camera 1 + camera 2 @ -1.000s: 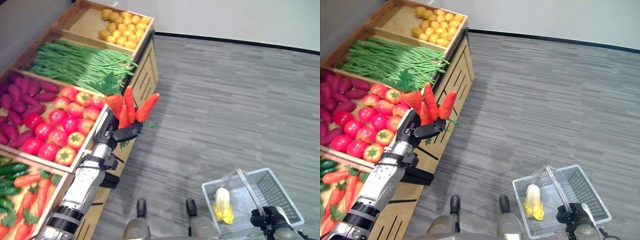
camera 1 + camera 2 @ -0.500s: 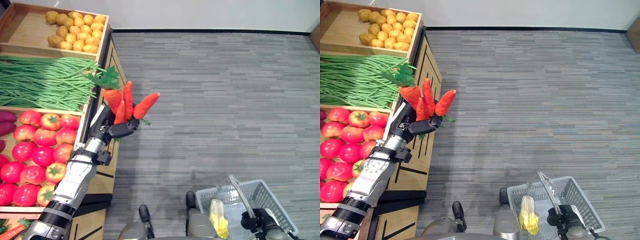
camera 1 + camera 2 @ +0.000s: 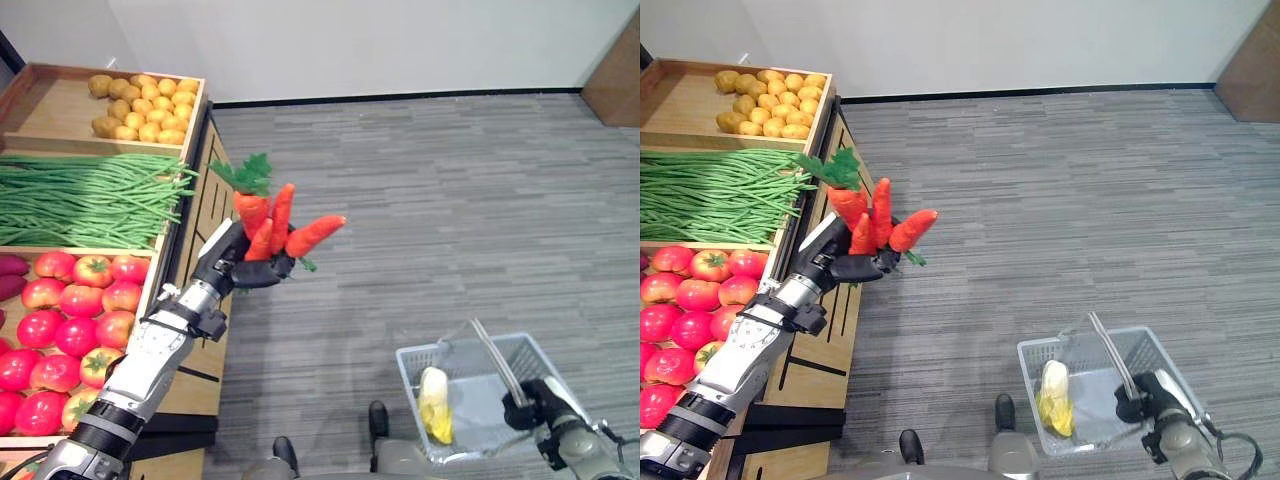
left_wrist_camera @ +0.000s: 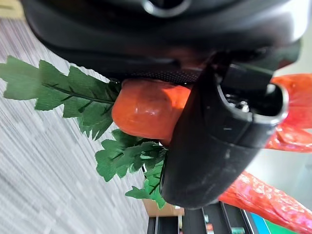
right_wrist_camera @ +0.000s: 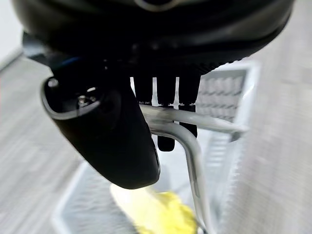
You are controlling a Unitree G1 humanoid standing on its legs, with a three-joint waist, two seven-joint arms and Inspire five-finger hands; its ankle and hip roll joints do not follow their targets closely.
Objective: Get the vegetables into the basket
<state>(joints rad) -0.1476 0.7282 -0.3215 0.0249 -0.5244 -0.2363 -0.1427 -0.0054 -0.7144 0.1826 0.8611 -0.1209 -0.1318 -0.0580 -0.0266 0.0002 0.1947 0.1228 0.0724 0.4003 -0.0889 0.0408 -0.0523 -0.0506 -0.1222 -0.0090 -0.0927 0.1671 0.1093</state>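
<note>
The right hand (image 3: pixel 540 409) is low and close to the robot, and it is curling its fingers (image 5: pixel 165 100) and thumb around the metal handle (image 5: pixel 192 146) of the plastic basket (image 3: pixel 530 355). It is holding the basket up over the grey floor (image 3: pixel 450 200). Inside the basket a yellow and white vegetable (image 3: pixel 434 402) is lying at the end away from the hand. It looks like corn or a little cabbage, but I cannot tell which.

The left hand (image 3: pixel 238 264) is further from the robot than the basket and well apart from it. It is holding a bunch of carrots (image 3: pixel 282 222) tight, with its fingers and thumb (image 4: pixel 219 141) wrapping around the fat orange ends. The carrots are pointing up and fanning out, and their green leaves (image 3: pixel 243 172) are sticking out at the top and below the hand. The bunch is hanging in the air just beside the front edge of the wooden stand (image 3: pixel 205 190), not over the basket.

The stand is sitting on the far side of the left hand from the basket. In it, red tomatoes (image 3: pixel 75 310) are filling the nearest box. A few purple sweet potatoes (image 3: pixel 8 275) are peeking in at the edge next to them. Past the tomatoes, long green beans (image 3: pixel 85 195) are lying in a big heap. Furthest away, small yellow potatoes (image 3: pixel 145 105) are piling up in the last box, close to the white wall (image 3: pixel 350 45).
</note>
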